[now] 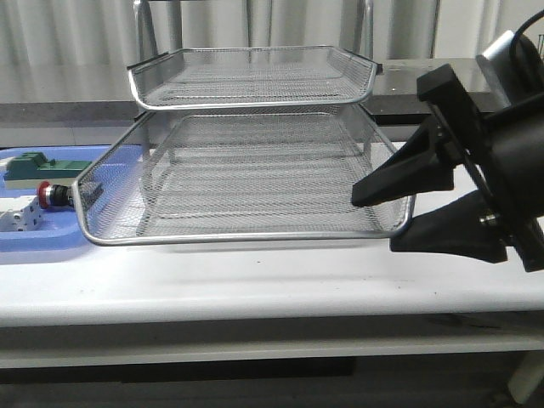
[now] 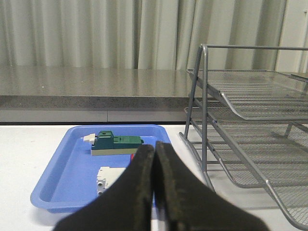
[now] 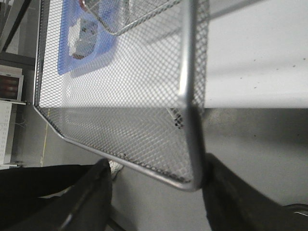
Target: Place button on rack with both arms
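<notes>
- Front view: small push-button with red mushroom cap (image 1: 44,194) lying in the flat blue plastic tray (image 1: 51,240) at far left, just beside the silver wire-mesh tiered rack (image 1: 255,183) on the white counter (image 1: 255,289). Right black end effector (image 1: 399,217) spread apart, at the rack's near right corner.
- Left wrist view: left black end effector (image 2: 155,192) pressed together on nothing, above the tray's near side; green block (image 2: 115,143) and white block (image 2: 108,177) visible, button mostly hidden behind the fingers.
- Right wrist view: fingers straddling the rack's corner rim (image 3: 190,144), apart.
- Risk, as a judgement: bumping the rack sideways with the right arm; left closed fingers knocking the button or catching a neighbouring block.
</notes>
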`<state>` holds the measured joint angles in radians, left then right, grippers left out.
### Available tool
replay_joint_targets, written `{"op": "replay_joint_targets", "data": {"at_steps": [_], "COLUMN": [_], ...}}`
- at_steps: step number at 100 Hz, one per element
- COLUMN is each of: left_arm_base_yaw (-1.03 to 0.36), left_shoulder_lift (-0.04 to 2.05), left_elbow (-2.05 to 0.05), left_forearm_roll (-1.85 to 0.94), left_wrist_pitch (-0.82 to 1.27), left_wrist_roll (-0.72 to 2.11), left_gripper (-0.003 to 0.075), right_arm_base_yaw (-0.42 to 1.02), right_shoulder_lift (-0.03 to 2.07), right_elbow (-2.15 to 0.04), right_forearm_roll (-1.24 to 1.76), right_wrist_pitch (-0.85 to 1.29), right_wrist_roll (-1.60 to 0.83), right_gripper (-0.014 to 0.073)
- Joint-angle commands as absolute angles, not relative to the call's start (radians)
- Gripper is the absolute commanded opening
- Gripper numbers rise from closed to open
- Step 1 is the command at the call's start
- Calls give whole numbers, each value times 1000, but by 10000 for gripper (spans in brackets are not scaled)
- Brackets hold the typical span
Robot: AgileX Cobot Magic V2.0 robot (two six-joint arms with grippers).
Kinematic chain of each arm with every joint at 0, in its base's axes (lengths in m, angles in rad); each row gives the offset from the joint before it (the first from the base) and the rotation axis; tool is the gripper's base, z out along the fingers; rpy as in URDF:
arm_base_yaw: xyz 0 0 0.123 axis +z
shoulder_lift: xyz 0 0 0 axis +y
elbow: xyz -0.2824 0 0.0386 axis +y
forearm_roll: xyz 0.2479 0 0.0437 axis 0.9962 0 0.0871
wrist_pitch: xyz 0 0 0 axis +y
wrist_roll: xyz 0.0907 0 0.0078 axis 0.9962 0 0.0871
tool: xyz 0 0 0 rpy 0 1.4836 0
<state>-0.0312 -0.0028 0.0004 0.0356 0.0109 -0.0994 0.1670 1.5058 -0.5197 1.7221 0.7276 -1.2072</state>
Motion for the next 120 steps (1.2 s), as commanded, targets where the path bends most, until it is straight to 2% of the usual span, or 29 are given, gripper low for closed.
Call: {"op": "replay_joint_targets", "data": {"at_steps": [1,16,70,98,120], "left_arm_base_yaw": [-34,-34,-34,-34,-34], "left_shoulder_lift": [-37,-37,-37,-37,-37], "left_elbow": [48,48,48,48,48], "left_forearm_roll": [35,35,35,35,35], "left_wrist_pitch": [-71,-71,-71,-71,-71], "left_wrist_roll": [-107,-107,-107,-107,-107], "left_gripper": [-20,-20,-20,-20,-20], "right_arm_base_yaw": [167,166,161,161,161], "right_shoulder_lift": [1431,1330,827,674,601], "right_elbow": [-526,-518,-538,-693,-760], "right_forearm_roll": [1702,1569,762,232,6], "right_wrist_pitch": [791,778,734,867,901], "right_wrist_roll": [-1199,-1099,-423,-54,79], "right_gripper": [430,430,430,430,414]}}
